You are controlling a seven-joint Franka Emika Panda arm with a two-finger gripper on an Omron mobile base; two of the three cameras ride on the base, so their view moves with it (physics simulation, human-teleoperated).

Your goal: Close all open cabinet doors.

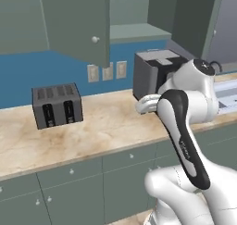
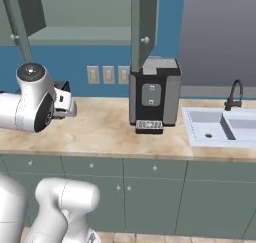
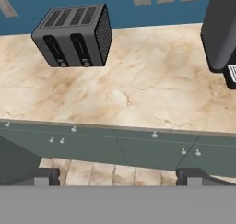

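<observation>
Counter of pale beige veined stone [image 1: 106, 122] runs along a blue wall [image 1: 41, 76], and we see grey-green drawer fronts and lower doors with small pale knobs beneath it. A dark grey box-shaped four-slot toaster [image 1: 57, 105] stands on the left part, a tall black and grey coffee machine [image 2: 154, 94] further right, and a white sink with a dark curved tap [image 2: 220, 124] at the far right.

Two flat grey-green upper cabinet doors stand swung out: the left open cabinet door [image 1: 76, 22] above the toaster and the right open cabinet door [image 2: 144, 24] above the coffee machine, each with a round pale knob. Both hang well above our gripper [image 3: 118, 176], which sits low before the counter edge.

Its two dark fingertips are set wide apart and hold nothing.
</observation>
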